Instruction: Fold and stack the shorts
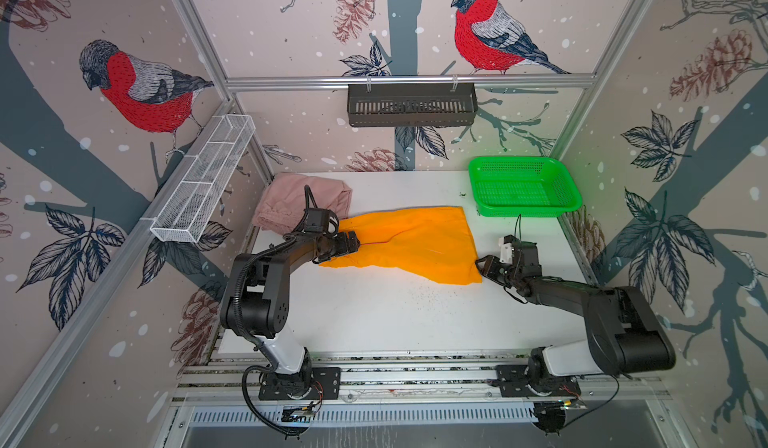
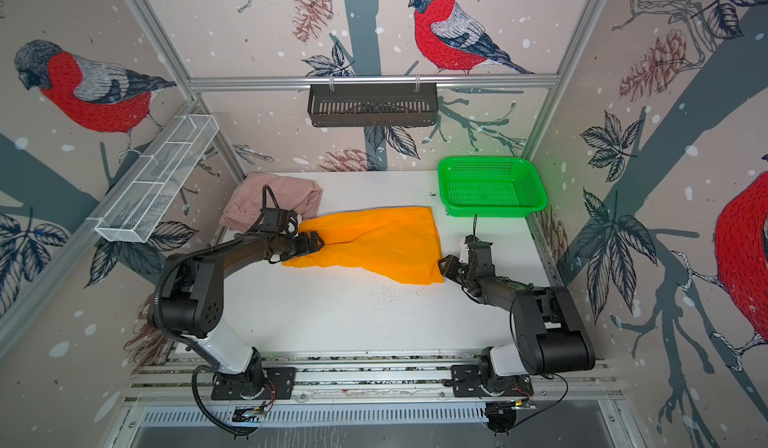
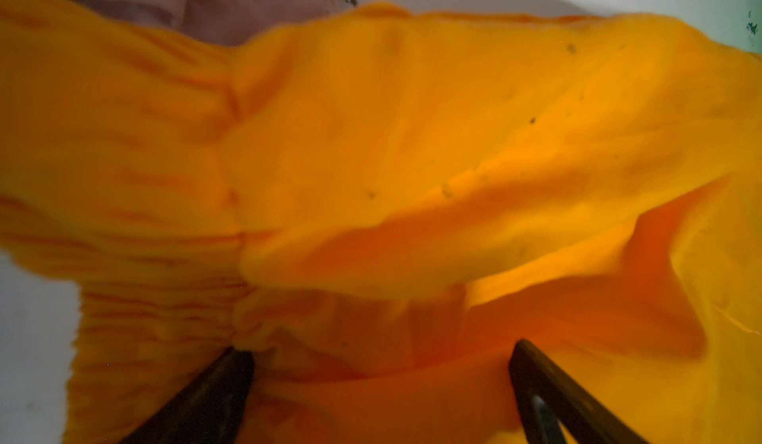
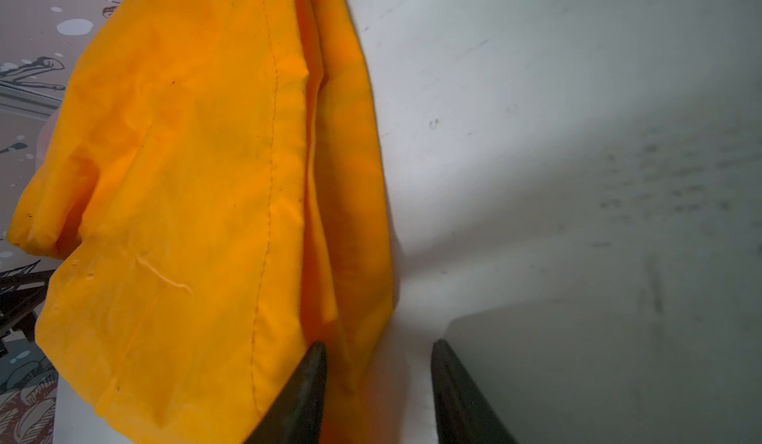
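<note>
The orange shorts point(image 1: 407, 242) point(image 2: 374, 242) lie spread flat on the middle of the white table, gathered waistband to the left, leg hems to the right. My left gripper point(image 1: 353, 242) point(image 3: 379, 347) is open wide, low over the waistband point(image 3: 156, 306), with orange cloth between its fingers. At the shorts' near right corner, my right gripper point(image 1: 482, 265) point(image 4: 377, 343) is open with a narrower gap, and the stitched hem edge point(image 4: 346, 215) runs in between its fingers. The pink shorts point(image 1: 291, 200) point(image 2: 257, 196) point(image 3: 247, 1) sit bunched at the back left, touching the orange pair.
A green mesh basket point(image 1: 523, 211) stands at the table's back right corner. A black tray point(image 1: 411, 105) hangs on the back wall and a white wire rack point(image 1: 203, 179) on the left wall. Bare table point(image 1: 395, 317) lies in front of the shorts.
</note>
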Available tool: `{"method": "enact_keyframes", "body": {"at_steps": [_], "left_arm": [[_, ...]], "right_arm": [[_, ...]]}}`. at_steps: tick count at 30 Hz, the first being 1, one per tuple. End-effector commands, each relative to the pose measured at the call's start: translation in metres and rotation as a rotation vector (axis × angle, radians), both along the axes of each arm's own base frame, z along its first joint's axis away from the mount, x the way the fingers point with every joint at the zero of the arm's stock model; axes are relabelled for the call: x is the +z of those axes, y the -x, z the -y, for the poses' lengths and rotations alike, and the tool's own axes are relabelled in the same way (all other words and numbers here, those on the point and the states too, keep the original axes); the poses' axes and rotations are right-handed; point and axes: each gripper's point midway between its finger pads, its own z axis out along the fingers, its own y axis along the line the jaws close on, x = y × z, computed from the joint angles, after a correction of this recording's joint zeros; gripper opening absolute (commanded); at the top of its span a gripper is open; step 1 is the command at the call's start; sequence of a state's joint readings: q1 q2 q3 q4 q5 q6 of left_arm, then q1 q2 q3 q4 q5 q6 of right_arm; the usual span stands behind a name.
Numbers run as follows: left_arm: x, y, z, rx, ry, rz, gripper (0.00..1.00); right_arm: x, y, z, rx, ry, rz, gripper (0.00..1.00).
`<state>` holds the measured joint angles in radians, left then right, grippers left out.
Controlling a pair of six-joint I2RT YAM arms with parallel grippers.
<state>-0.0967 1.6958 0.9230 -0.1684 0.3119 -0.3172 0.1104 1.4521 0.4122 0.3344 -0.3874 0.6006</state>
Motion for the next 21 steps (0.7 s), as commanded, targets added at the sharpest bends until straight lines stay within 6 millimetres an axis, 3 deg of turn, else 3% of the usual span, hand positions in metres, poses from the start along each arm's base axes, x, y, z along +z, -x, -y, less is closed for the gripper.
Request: {"method": "enact_keyframes", "body": {"at_steps": [1, 6, 12, 17, 21], "left_arm": [[-0.019, 0.023, -0.003, 0.006, -0.013, -0.112, 0.98], [-0.021, 0.024, -0.003, 0.005, -0.014, -0.119, 0.98], [-0.023, 0.025, -0.005, 0.007, -0.026, -0.129, 0.98], [-0.028, 0.028, -0.011, 0.019, -0.063, -0.154, 0.98], [-0.029, 0.028, -0.011, 0.017, -0.061, -0.158, 0.98]], "right_arm": [[-0.005, 0.002, -0.007, 0.013, -0.044, -0.023, 0.42], [-0.006, 0.002, -0.021, 0.056, -0.082, -0.035, 0.29], [0.006, -0.005, -0.023, 0.075, -0.036, -0.034, 0.03], [0.032, -0.01, -0.009, 0.072, 0.195, -0.046, 0.02], [0.045, 0.001, -0.002, 0.075, 0.255, -0.089, 0.02]]}}
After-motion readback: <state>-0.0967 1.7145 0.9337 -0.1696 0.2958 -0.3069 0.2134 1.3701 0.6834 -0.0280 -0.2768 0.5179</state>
